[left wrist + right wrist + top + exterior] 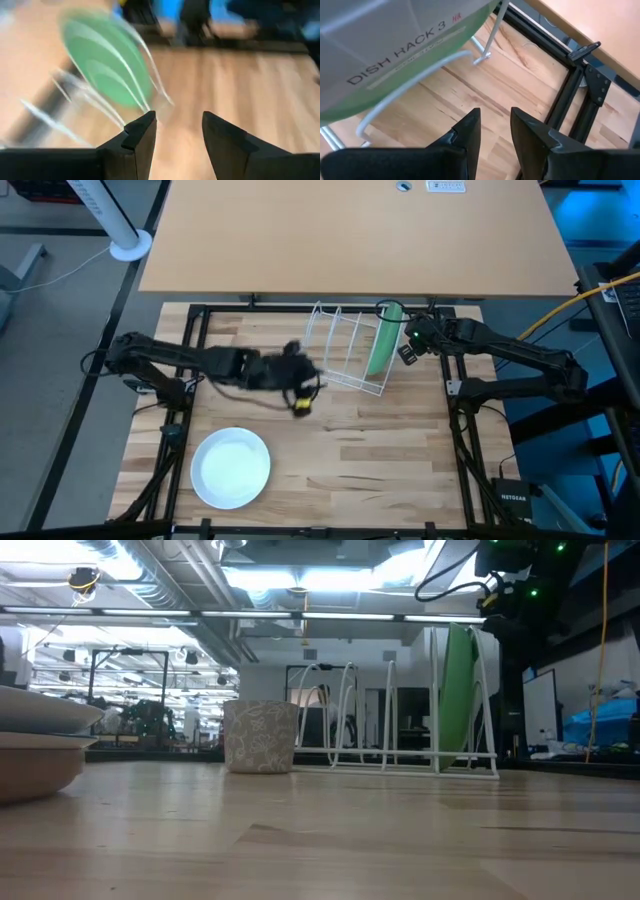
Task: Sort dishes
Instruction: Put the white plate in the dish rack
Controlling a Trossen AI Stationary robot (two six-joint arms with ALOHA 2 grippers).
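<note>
Nearest the table's front edge, toward its left, a white plate (231,467) is seen lying flat on the wooden table (380,470); in the low view its edge (45,710) is shown resting on a brown-orange plate (35,765), so the two are stacked. Farther back, near the middle, the left gripper (300,402) is found blurred above the bare wood just in front of the white wire rack (345,350), its fingers (135,137) held apart with nothing between them. A small patterned grey cup (260,736) is seen in the low view, standing upright beside the rack's left end. In the rack's rightmost slot a green plate (383,340) is held on edge, leaning slightly against the wires. At the rack's right end the right gripper (408,352) is placed just beside that plate; its fingers (465,137) are seen partly parted and empty, with the plate's rim (400,100) and a rack wire close in front of them. Behind the rack a second, lighter tabletop (350,240) is seen.
</note>
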